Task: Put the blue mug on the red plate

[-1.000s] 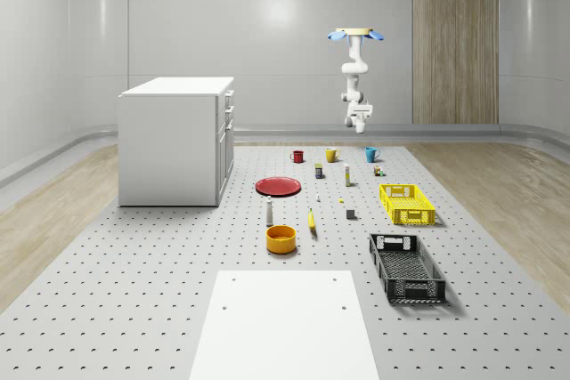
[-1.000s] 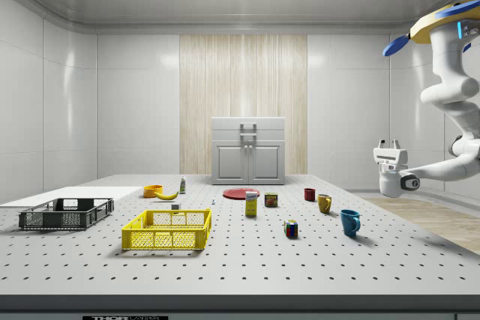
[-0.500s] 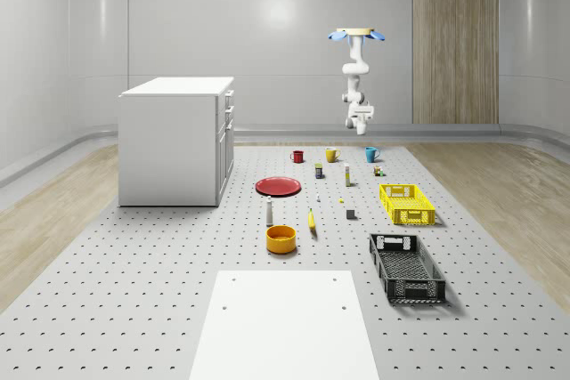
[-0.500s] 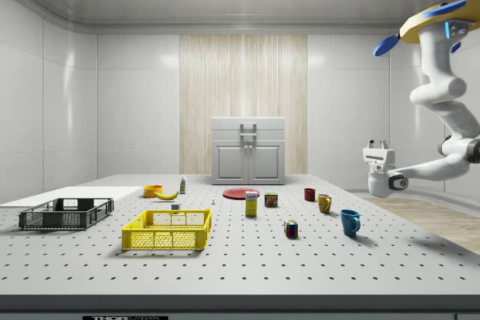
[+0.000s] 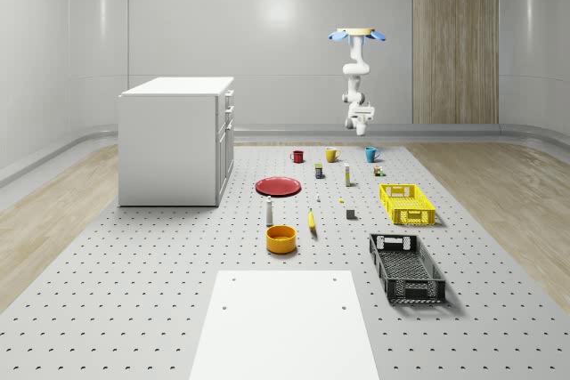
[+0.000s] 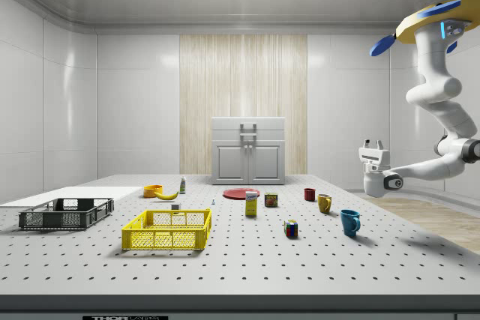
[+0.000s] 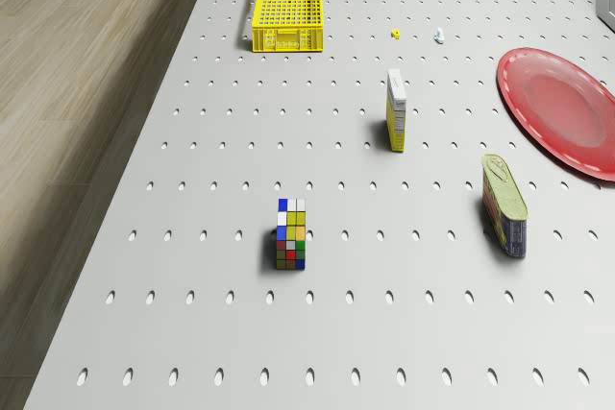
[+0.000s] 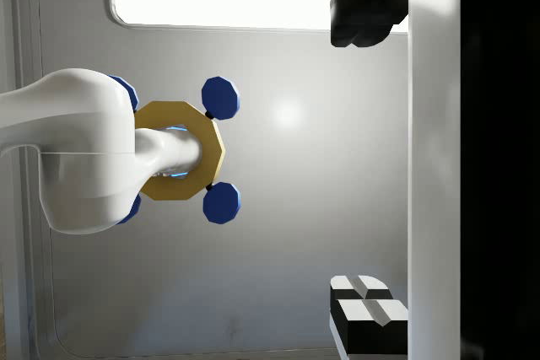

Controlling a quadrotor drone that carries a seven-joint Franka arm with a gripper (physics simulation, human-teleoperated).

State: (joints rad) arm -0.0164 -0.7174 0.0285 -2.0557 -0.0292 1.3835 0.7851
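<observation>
The gripper (image 6: pixel 373 145) hangs in free air with its fingers pointing upward toward the ceiling, which explains why the wrist view looks back at the drone (image 8: pixel 179 151) and the ceiling light rather than at the table (image 6: pixel 240 260). The two fingertips (image 8: pixel 364 6) stand well apart with open space between them, so the gripper is open and holds nothing. From the side, the blue mug (image 6: pixel 349 222) sits on the table below the gripper and slightly toward the yellow crate (image 6: pixel 168 229); it stands upright with its handle toward the near side, well clear of the fingers. A small multicoloured cube (image 6: pixel 291 228) lies just beyond the mug in the same direction. The yellow mug (image 6: pixel 324 203) and the dark red mug (image 6: pixel 309 194) stand farther off, in a row leading toward the red plate (image 6: pixel 241 193), which lies flat and unoccupied well apart from the gripper. The arm (image 6: pixel 442 121) folds back and up to the drone (image 6: pixel 435 22), which hovers high above the table's edge, behind the gripper. Judged from this pose, the approach is at an early stage: the wrist must be turned downward before the mug can be grasped.
</observation>
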